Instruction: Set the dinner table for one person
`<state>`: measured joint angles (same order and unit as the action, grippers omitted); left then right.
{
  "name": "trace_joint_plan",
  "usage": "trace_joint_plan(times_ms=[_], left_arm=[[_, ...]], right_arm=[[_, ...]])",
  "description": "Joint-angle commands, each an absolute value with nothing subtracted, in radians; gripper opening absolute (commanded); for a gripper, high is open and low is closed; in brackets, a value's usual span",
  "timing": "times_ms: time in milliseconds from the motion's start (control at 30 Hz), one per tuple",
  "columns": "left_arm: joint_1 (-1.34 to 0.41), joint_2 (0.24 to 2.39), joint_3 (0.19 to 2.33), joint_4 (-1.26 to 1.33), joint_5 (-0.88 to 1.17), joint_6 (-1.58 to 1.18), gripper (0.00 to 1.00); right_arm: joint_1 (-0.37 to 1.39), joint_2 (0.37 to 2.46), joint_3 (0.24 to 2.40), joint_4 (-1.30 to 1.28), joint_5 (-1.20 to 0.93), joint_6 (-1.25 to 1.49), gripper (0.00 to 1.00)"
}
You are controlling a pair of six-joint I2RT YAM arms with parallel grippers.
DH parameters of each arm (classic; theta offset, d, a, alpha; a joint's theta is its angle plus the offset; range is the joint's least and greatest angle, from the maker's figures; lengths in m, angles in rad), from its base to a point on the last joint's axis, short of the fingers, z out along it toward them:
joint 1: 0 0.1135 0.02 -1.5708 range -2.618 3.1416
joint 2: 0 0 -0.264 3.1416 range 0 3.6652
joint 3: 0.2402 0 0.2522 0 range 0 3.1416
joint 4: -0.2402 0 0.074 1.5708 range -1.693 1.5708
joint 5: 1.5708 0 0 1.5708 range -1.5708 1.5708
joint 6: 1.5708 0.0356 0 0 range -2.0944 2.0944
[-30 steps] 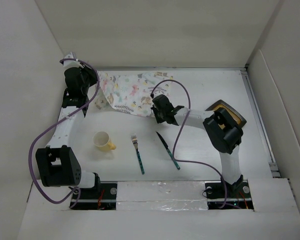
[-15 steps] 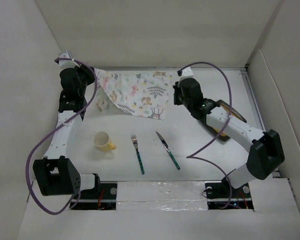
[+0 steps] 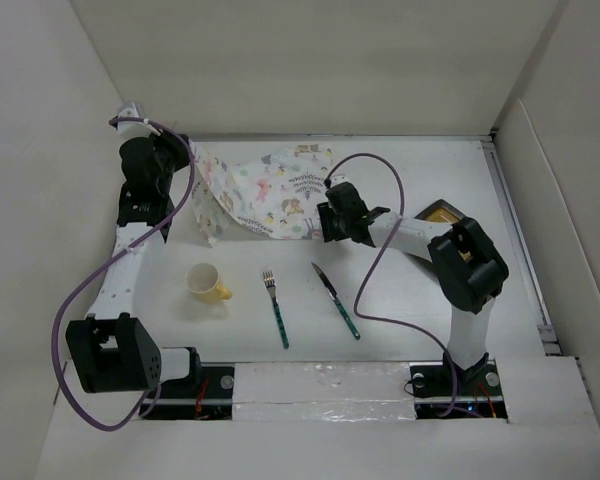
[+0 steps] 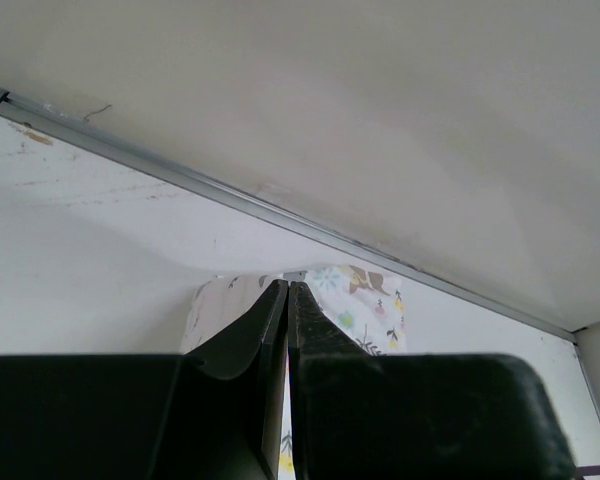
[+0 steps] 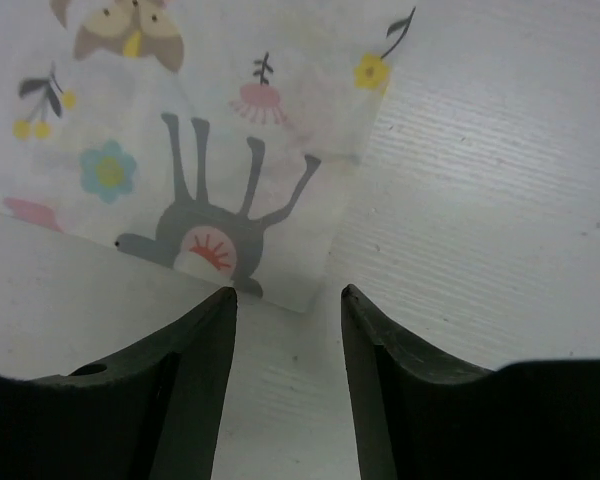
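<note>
From above, the dinner table (image 3: 240, 255) is spreading white between pale upright panels, and the animal-print placemat (image 3: 270, 190) is lying across its far middle. The left gripper (image 3: 187, 160) is pinching the placemat's left edge and lifting it off the surface. The right gripper (image 3: 325, 222) is hovering at the cloth's near right corner. A yellow mug (image 3: 208, 283), a fork (image 3: 276, 308) and a knife (image 3: 336, 298) are sitting in a row nearer the arm bases.

In the left wrist view, the left gripper (image 4: 287, 290) is pressing its fingers tight together, with the placemat (image 4: 365, 300) showing just past the tips and the table (image 4: 80, 250) running back to the panel.

In the right wrist view, the right gripper (image 5: 287, 295) is holding its fingers apart with nothing between them, and the placemat (image 5: 180, 130) corner is lying flat on the table (image 5: 480, 200) just ahead of the gap
</note>
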<state>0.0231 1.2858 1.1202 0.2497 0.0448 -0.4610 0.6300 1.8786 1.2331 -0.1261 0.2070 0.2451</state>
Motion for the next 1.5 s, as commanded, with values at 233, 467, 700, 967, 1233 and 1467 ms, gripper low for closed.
trace_joint_plan(times_ms=[233, 467, 700, 967, 1233, 1467], left_arm=[[0.023, 1.267, 1.114, 0.311, 0.057, -0.462, 0.00], [0.023, 1.267, 1.111, 0.310, 0.055, -0.466, 0.00], [0.023, 1.264, 1.106, 0.314, 0.057, -0.465, 0.00], [0.023, 1.253, 1.115, 0.310, 0.054, -0.466, 0.00], [0.023, 1.076, 1.175, 0.273, 0.069, -0.460, 0.00], [0.023, 1.029, 1.223, 0.261, 0.081, -0.476, 0.00]], right_arm=[[0.620, 1.959, 1.255, -0.058, 0.160, 0.305, 0.57], [0.640, 1.967, 1.204, -0.011, 0.172, 0.331, 0.45], [0.630, 1.957, 1.192, -0.009, 0.198, 0.373, 0.08], [0.621, 1.812, 1.144, 0.040, 0.255, 0.384, 0.00], [0.621, 1.349, 1.155, -0.078, 0.359, 0.282, 0.00], [0.580, 1.129, 1.290, -0.193, 0.381, 0.226, 0.00]])
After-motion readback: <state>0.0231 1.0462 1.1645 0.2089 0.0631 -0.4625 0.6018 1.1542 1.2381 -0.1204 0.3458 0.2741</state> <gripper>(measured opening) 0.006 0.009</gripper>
